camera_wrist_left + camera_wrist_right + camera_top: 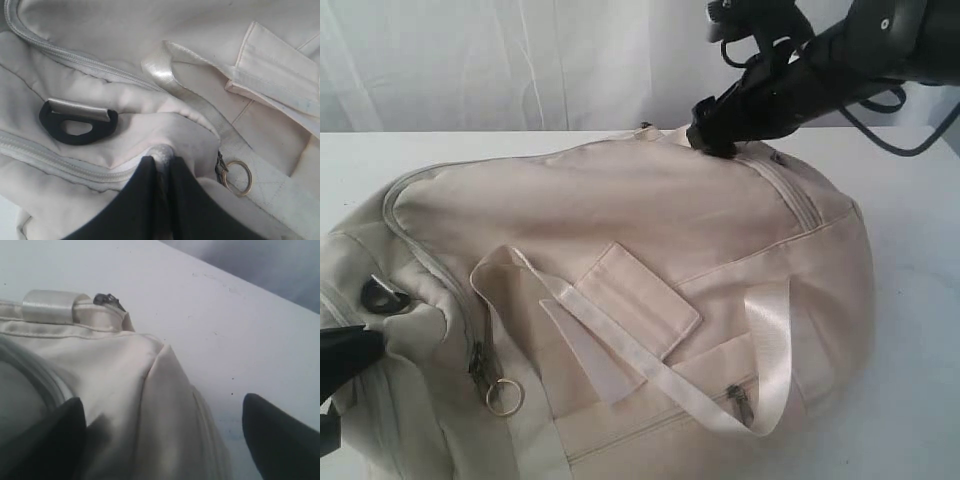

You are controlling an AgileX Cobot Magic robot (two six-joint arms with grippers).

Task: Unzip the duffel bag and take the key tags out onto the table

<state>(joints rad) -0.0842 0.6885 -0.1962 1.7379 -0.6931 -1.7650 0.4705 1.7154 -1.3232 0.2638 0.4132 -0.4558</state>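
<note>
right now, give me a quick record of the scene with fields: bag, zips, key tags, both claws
bag: cream duffel lying on the white table
zips: shut wherever they show; one pull carries a metal ring
key tags: not in view
left claw: shut on a fold of the bag, near the black eyelet
right claw: open, at the bag's far top edge; contact unclear
task stage: unzipping not yet begun

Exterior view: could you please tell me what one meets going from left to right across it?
left gripper → black eyelet → metal zipper ring → sewn patch on the duffel bag → right gripper → bare table
</note>
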